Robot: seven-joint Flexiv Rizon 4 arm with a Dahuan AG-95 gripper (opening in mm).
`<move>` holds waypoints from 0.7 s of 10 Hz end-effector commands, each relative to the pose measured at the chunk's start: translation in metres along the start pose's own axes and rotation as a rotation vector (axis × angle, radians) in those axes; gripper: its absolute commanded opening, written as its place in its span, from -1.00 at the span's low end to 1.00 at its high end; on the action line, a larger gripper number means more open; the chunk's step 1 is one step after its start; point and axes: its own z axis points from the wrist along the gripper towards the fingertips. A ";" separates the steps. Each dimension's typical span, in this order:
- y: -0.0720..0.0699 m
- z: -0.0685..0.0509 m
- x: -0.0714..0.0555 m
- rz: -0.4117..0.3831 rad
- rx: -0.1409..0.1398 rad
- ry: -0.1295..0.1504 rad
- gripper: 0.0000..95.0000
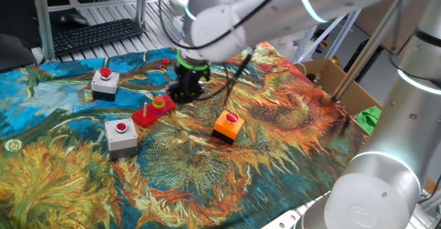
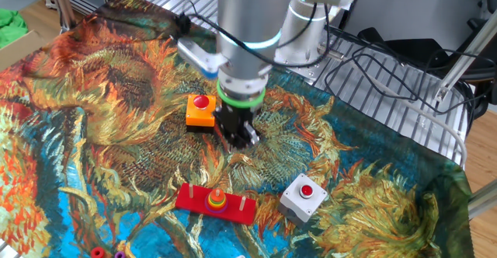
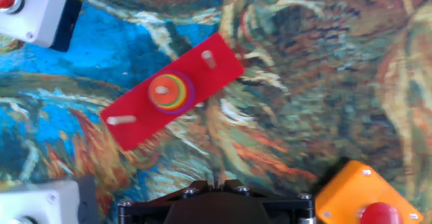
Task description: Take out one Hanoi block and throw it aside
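Observation:
The Hanoi tower has a red base [image 1: 147, 115] with three pegs and a stack of coloured rings [image 1: 158, 103] on the middle peg. It also shows in the other fixed view [image 2: 198, 200] and in the hand view [image 3: 216, 65], where the ring stack [image 3: 171, 91] sits at centre left. My gripper [image 1: 185, 92] hovers above the cloth just right of the tower, between it and the orange box. In the hand view its fingertips [image 3: 217, 181] are together with nothing between them. It also shows in the other fixed view [image 2: 238, 131].
An orange button box [image 1: 227, 125] stands right of the gripper. Two grey button boxes [image 1: 105, 82] [image 1: 121, 134] stand left of the tower. Small loose rings [image 2: 97, 252] lie on the cloth's edge. A keyboard [image 1: 96, 34] and a cardboard box [image 1: 324, 74] are off the cloth.

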 end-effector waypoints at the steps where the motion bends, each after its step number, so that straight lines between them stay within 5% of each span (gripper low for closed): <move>1: 0.005 0.003 -0.009 0.006 0.003 -0.004 -1.00; 2: 0.009 0.004 -0.017 0.015 0.004 -0.004 -0.60; 7: 0.024 0.005 -0.043 0.038 0.007 0.007 -0.60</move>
